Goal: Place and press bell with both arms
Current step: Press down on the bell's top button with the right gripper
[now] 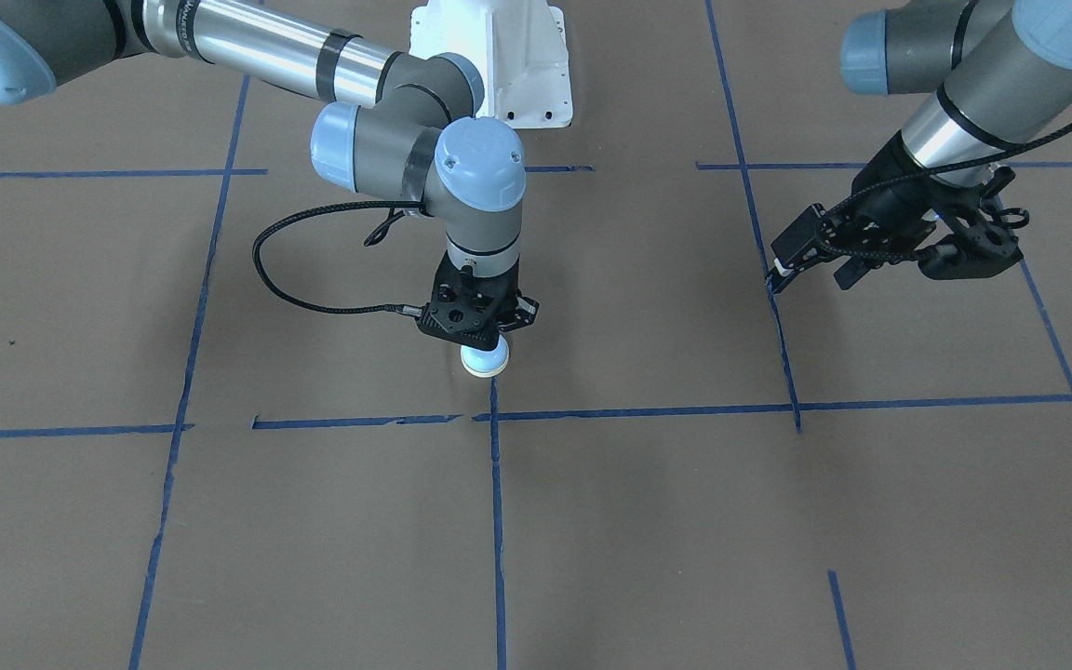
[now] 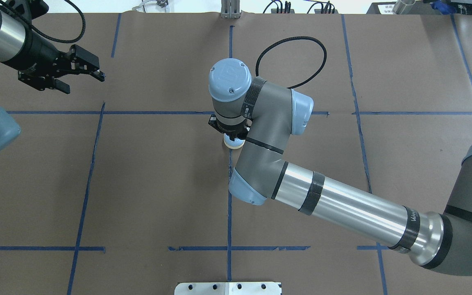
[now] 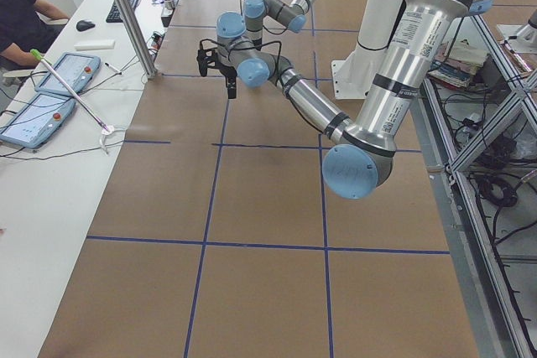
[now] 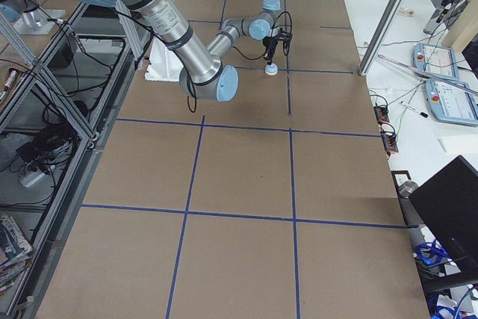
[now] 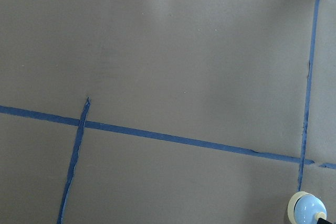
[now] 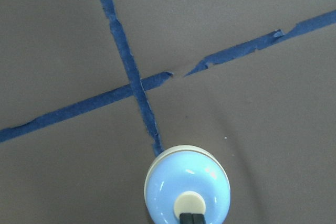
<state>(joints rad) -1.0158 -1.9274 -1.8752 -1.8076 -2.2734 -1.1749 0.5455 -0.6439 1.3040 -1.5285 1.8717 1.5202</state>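
The bell [image 1: 485, 361], with a light-blue dome and a cream base, stands on the brown table near the crossing of blue tape lines. It also shows in the overhead view [image 2: 234, 143], the right wrist view [image 6: 187, 187] and the left wrist view [image 5: 307, 209]. My right gripper [image 6: 190, 219] points straight down over it, shut, with its tips at the cream button [image 6: 189, 203]. My left gripper [image 2: 98, 74] hangs above the table far off to the side, is open and holds nothing.
Blue tape lines [image 1: 496, 484] divide the brown table [image 1: 648, 540] into squares. The white pedestal base [image 1: 499, 65] stands at the robot's side. A black cable [image 1: 313, 298] loops beside the right wrist. Tablets are on the side table [image 3: 50, 98] and a person sits beside it.
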